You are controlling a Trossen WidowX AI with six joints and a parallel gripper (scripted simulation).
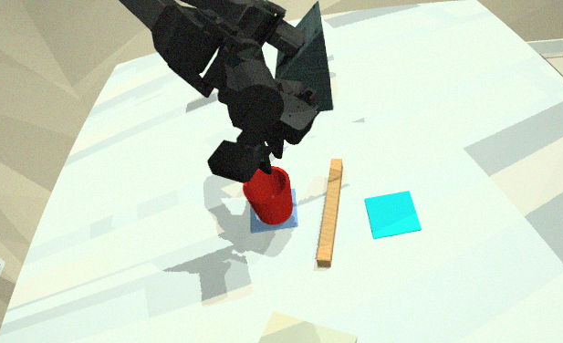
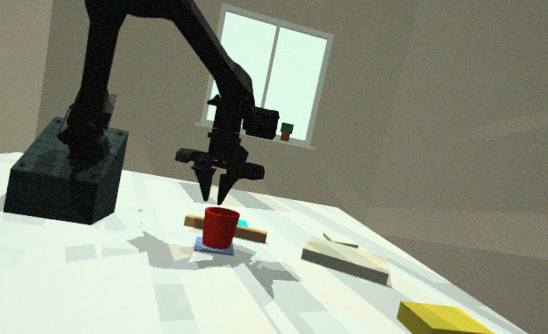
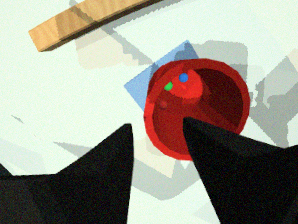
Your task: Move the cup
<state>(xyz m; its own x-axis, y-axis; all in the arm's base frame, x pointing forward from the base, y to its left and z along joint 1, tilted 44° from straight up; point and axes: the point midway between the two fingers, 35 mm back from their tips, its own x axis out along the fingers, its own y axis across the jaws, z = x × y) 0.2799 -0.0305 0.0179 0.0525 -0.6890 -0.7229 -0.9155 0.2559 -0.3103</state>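
Note:
The red cup (image 1: 270,207) (image 2: 219,228) (image 3: 220,100) stands upright on the blue pad (image 1: 259,224) (image 2: 201,245) (image 3: 140,85). Inside it the wrist view shows a blue marble (image 3: 183,77) and a green marble (image 3: 168,86); a faint reddish spot beside them is unclear. My gripper (image 1: 273,165) (image 2: 212,202) (image 3: 157,127) is partly open and empty, pointing down just above the cup. In the wrist view one finger overlaps the cup's opening and the other lies outside its rim. The cyan pad (image 1: 392,215) (image 2: 242,223) holds nothing.
A wooden bar (image 1: 332,214) (image 2: 252,233) (image 3: 75,27) lies between the two pads. A pale block (image 2: 345,262), a thin pale slab (image 2: 340,240) and a yellow block (image 2: 439,317) lie farther right in the exterior view. The arm's dark base (image 2: 61,186) stands at the left there.

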